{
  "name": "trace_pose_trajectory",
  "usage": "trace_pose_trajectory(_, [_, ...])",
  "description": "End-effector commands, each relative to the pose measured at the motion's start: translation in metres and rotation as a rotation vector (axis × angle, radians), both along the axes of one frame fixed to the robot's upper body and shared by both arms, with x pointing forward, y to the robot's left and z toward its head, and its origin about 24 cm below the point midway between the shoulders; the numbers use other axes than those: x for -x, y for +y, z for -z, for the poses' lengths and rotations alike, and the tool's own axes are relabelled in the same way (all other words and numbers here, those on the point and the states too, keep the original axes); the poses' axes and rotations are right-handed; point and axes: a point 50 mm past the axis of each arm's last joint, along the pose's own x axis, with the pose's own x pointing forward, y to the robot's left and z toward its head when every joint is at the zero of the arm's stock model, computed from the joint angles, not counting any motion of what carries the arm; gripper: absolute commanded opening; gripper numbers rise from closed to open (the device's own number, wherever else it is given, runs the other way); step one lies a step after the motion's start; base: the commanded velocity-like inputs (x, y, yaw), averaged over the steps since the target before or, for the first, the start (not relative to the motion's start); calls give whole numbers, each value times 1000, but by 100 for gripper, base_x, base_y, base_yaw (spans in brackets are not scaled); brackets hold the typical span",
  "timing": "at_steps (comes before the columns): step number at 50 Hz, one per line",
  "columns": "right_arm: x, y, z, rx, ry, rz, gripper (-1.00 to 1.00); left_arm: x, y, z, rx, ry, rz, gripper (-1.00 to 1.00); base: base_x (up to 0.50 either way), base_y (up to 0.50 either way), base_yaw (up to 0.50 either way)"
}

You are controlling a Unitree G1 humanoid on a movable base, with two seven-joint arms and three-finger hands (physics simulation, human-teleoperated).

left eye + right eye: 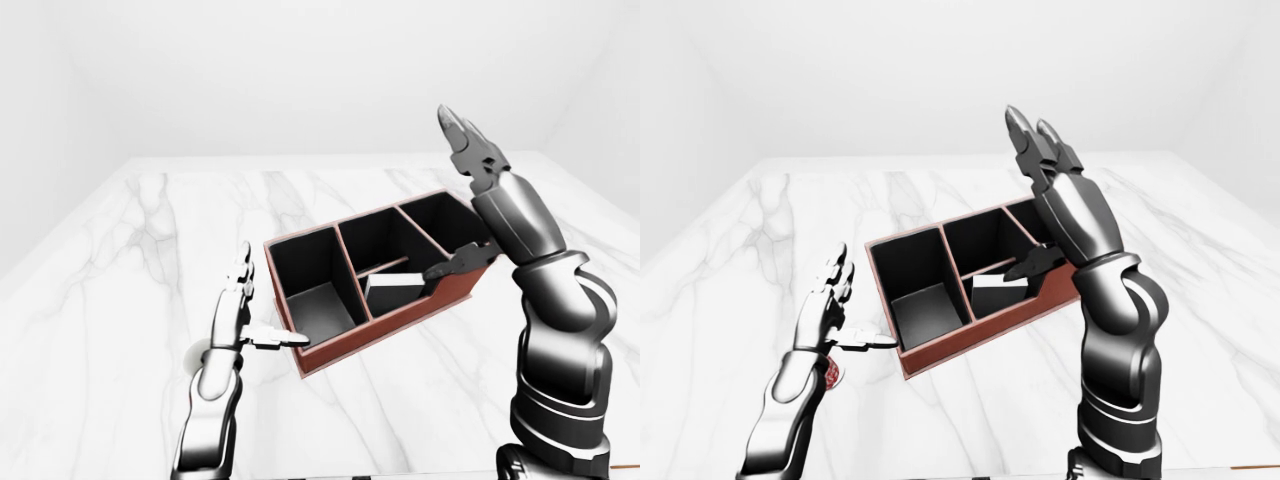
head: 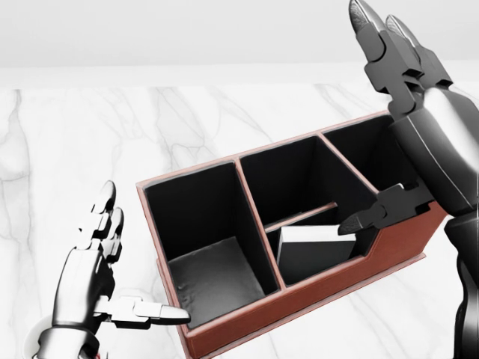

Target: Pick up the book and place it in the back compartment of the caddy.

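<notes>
Hovering left of the caddy [image 2: 224, 329], the left hand [image 2: 93, 277] is spread open, holding nothing. No writing shows. Inside the caddy's lower middle compartment stands the book [image 2: 314, 250]. Above its right end, the right hand [image 2: 419, 127] is open, empty.

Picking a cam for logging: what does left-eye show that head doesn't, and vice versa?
Left-eye only: the table's full spread with both side edges, the wall behind, and the right forearm. Head only: a close look into the caddy, the book standing in a lower middle compartment. Both: caddy, book, left robot hand and right robot hand open, neither holding anything.
</notes>
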Motion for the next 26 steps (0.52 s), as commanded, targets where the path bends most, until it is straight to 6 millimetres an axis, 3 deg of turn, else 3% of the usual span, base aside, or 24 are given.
trace_pose_trajectory(1, [26,2,-19,-38,-136,-63,100,2,0,-11,6,-47,5,100,0,0,0])
trace_pose_trajectory(11, [47,2,-27,-100,-226,-118,100,8,0,-34,21,-148,13,100,0,0,0])
trace_pose_trajectory(21, [63,4,-26,-134,-259,-160,100,29,2,-93,39,-413,27,100,0,0,0])
trace_pose_trajectory(26, [71,8,-32,-125,-297,-187,100,33,4,-104,47,-467,26,100,0,0,0])
